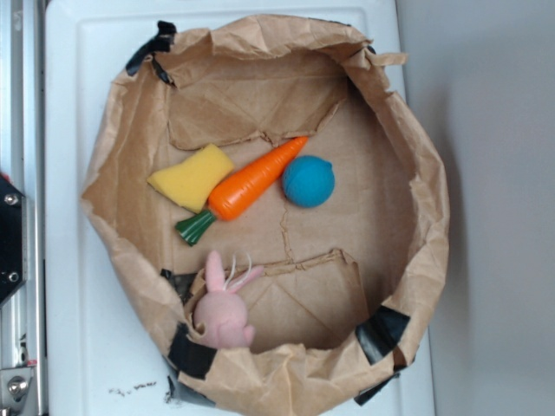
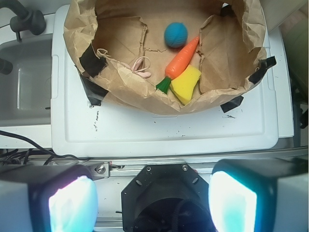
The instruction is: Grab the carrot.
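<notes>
Inside the paper bag [image 1: 416, 173] the carrot [image 1: 251, 180] lies diagonally between sponge [image 1: 191, 178] and ball [image 1: 308, 181], touching both, so the end effector [image 2: 152, 198], spread wide and well short of it, should straddle its thick orange middle crosswise.

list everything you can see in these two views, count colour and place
orange plastic toy carrot: 1, orange with green stem, middle of the bag floor, between sponge and ball
yellow sponge block: 1, yellow, beside the carrot's stem end
blue ball: 1, blue, beside the carrot's tip
pink plush bunny: 1, pink, against the bag wall
crumpled brown paper bag: 1, brown with black tape, on the white surface
end effector: 1, fingers apart, well short of the bag
</notes>
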Controlling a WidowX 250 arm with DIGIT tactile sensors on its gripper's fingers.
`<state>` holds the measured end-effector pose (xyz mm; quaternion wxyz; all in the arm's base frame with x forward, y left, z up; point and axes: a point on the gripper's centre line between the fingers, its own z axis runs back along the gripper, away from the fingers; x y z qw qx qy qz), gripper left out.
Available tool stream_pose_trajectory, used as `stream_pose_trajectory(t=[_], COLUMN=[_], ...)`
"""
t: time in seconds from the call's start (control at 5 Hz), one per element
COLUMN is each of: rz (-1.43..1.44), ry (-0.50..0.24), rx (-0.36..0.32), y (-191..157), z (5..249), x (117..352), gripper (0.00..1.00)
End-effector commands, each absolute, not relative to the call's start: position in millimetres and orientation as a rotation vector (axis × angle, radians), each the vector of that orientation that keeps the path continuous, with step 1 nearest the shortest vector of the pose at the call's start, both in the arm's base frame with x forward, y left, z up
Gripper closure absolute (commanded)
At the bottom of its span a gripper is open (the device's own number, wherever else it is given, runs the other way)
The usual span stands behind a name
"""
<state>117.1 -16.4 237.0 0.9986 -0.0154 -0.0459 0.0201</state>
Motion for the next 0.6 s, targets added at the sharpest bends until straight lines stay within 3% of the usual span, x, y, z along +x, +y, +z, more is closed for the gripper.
stream_pose_trajectory(t=[0.0, 0.2, 0.4], rz=[0.04, 0.047, 0.024], ry=[-0.092, -0.103, -0.164], rx=[-0.031, -0.063, -0.132], y=[-16.4, -32.7, -27.6], z=[237.0, 229.9, 224.4], x=[117.1, 167.1, 215.8], gripper=[0.0, 0.0, 0.0])
